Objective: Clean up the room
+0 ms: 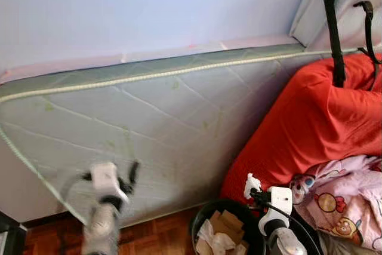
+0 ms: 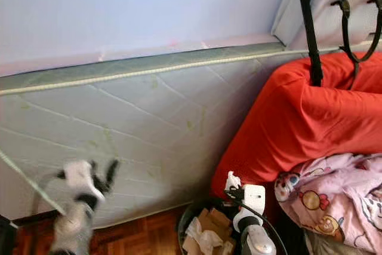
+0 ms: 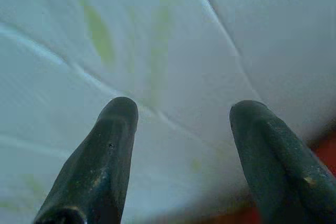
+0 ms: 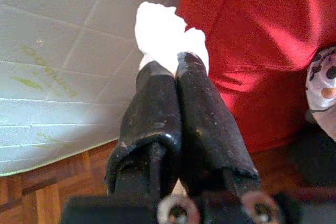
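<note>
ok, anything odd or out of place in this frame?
Yes: a mattress stands on edge against the wall, with a red bedding bundle and a pink blanket heaped beside it. The right tool pinches a white scrap above the black bin.

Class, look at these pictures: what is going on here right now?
The robot faces a mattress leaning on the wall, with a red cushion beside it. Its right gripper is shut on a white tissue and hangs above a black bin that already holds crumpled paper and cardboard. Its left gripper is open and empty, raised in front of the mattress. A pink patterned blanket lies at the right.
</note>
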`<state>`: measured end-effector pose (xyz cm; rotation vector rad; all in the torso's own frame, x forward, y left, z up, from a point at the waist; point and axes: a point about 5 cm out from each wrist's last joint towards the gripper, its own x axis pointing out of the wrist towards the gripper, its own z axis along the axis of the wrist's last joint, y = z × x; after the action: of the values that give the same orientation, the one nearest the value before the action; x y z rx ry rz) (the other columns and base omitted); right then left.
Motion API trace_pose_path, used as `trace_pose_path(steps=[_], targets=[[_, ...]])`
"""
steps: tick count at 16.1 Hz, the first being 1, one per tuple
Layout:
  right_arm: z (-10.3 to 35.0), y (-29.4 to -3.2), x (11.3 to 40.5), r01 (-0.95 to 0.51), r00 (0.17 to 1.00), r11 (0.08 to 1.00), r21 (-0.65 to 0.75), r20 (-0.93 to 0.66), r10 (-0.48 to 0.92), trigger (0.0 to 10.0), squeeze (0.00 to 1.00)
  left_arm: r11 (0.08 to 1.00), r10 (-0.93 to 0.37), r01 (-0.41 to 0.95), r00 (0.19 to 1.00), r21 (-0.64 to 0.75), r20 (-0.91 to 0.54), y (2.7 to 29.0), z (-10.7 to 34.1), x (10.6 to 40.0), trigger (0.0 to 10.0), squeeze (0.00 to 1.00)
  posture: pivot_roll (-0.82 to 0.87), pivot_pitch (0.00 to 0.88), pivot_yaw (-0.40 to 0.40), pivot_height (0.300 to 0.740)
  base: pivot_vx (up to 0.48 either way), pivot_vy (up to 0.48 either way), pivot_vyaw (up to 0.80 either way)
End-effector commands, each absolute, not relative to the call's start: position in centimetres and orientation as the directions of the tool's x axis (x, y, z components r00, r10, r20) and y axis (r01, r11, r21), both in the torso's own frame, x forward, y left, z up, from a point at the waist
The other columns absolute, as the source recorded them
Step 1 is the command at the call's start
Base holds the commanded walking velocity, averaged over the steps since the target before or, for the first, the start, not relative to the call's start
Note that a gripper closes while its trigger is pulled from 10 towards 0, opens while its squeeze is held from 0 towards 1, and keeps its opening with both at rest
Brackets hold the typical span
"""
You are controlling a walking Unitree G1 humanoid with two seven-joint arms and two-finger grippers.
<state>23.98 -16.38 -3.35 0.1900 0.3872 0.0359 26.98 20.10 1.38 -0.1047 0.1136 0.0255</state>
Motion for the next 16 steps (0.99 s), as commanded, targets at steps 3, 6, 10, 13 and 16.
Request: trace_pose_path(steps=[3, 6, 10, 13, 16], targets=[[-3.4, -16.9, 23.8, 0.029, 0.927, 0.984, 0.176, -0.372, 0.039, 10.0, 0.00, 0.998, -0.038, 0.034, 0.996, -0.050, -0.086, 19.4, 1.8, 26.6, 10.0, 0.00, 0.06, 0.030, -0.077, 0.740, 0.000, 0.000, 0.00], [-3.4, -17.1, 23.9, 0.066, 0.923, 0.984, 0.165, -0.385, 0.003, 10.0, 0.00, 0.998, -0.031, 0.026, 0.996, -0.052, -0.088, 19.4, 1.7, 26.2, 10.0, 0.00, 0.06, 0.048, -0.067, 0.740, 0.000, 0.000, 0.00], [-3.7, -17.1, 23.6, 0.085, 0.914, 0.983, 0.162, -0.406, -0.012, 10.0, 0.00, 0.998, -0.057, 0.055, 0.993, -0.026, -0.104, 19.2, 1.7, 26.1, 10.0, 0.00, 0.05, 0.056, -0.047, 0.712, 0.000, 0.000, 0.00], [-3.6, -17.0, 23.5, 0.080, 0.923, 0.981, 0.178, -0.385, -0.005, 10.0, 0.00, 0.998, -0.060, 0.057, 0.991, -0.031, -0.120, 19.3, 1.5, 26.0, 10.0, 0.00, 0.04, 0.059, -0.037, 0.702, 0.000, 0.000, 0.00], [-3.8, -16.9, 23.4, 0.081, 0.915, 0.981, 0.177, -0.404, -0.003, 10.0, 0.00, 0.998, -0.058, 0.055, 0.990, -0.028, -0.129, 19.3, 1.5, 25.8, 10.0, 0.00, 0.05, 0.055, -0.035, 0.702, 0.000, 0.000, 0.00]])
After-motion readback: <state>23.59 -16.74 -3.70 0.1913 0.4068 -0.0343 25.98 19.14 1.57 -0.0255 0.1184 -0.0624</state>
